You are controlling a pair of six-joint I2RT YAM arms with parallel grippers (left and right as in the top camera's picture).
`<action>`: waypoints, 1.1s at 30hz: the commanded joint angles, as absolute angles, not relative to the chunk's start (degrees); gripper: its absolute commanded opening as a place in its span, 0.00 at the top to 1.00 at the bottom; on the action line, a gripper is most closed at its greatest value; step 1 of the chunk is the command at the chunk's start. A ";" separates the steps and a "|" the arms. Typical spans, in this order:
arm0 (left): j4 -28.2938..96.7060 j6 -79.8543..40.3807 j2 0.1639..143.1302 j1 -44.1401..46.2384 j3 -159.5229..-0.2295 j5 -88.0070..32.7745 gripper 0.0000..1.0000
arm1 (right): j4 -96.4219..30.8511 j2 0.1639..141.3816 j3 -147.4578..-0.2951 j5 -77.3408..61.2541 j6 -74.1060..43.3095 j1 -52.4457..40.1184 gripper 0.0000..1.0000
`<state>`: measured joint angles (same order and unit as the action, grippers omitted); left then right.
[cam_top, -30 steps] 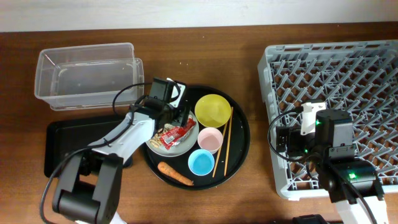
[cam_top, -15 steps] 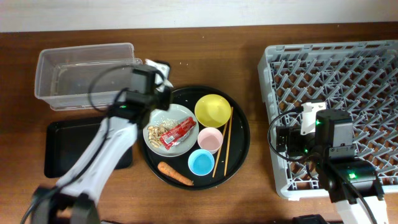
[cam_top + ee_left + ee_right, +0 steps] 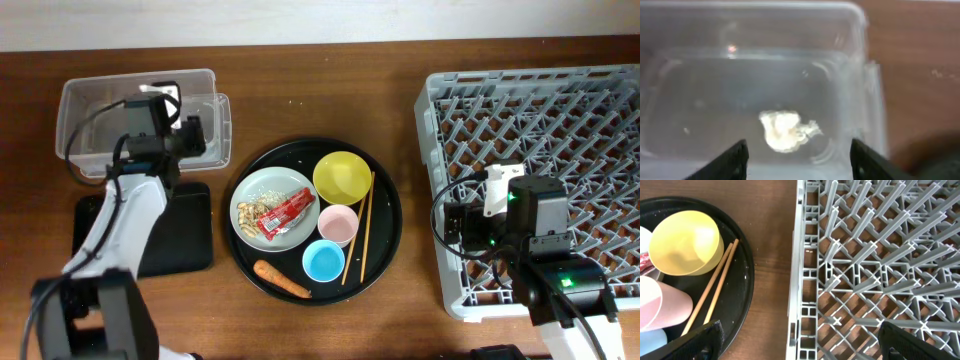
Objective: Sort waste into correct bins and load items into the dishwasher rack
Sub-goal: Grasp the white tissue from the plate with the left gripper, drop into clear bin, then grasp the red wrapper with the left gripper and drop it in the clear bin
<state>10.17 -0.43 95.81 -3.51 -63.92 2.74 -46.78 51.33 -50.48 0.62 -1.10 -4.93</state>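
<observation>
My left gripper [image 3: 152, 104] hangs open and empty over the clear box [image 3: 100, 135]. In the left wrist view its jaws [image 3: 799, 146] stand wide apart above a white tissue [image 3: 785, 131] lying on the box floor [image 3: 705, 100]. On the grey plate [image 3: 262, 190] lie a red wrapper [image 3: 285, 212] and beige scraps [image 3: 247, 214]. A yellow bowl [image 3: 342, 177], pink cup [image 3: 337, 224], blue cup [image 3: 323, 261], chopsticks [image 3: 360, 225] and carrot [image 3: 282, 279] sit beside it. My right gripper [image 3: 452, 228] is open and empty at the dishwasher rack's [image 3: 560, 110] left edge [image 3: 802, 280].
The dishes sit on a round black tray [image 3: 388, 215] at the table's middle. A shallow black rectangular tray [image 3: 190, 240] lies below the clear box, partly under my left arm. The right wrist view shows the bowl [image 3: 685, 242] and chopsticks [image 3: 712, 287].
My left arm has swung from the plate up and left to above the clear box. The right arm has not moved.
</observation>
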 commanded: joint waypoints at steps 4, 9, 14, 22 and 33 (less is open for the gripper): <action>41.54 -0.38 88.51 5.96 -63.51 -16.14 0.41 | -46.74 51.00 -51.62 1.34 -1.32 -5.23 0.02; 42.37 -0.43 89.17 10.87 -55.27 -16.14 0.41 | -46.78 51.00 -51.62 1.32 -1.34 -5.23 0.02; 39.44 -0.43 94.63 10.87 -53.80 -20.43 0.42 | -46.98 51.00 -51.62 1.30 -1.34 -5.23 0.02; 36.42 -0.38 95.77 10.85 -54.06 -20.14 1.00 | -47.16 51.00 -51.62 1.32 -1.34 -5.23 0.02; 42.09 2.42 89.47 -0.89 -77.73 -9.10 1.00 | -46.92 51.00 -51.62 1.34 -1.32 -5.23 0.02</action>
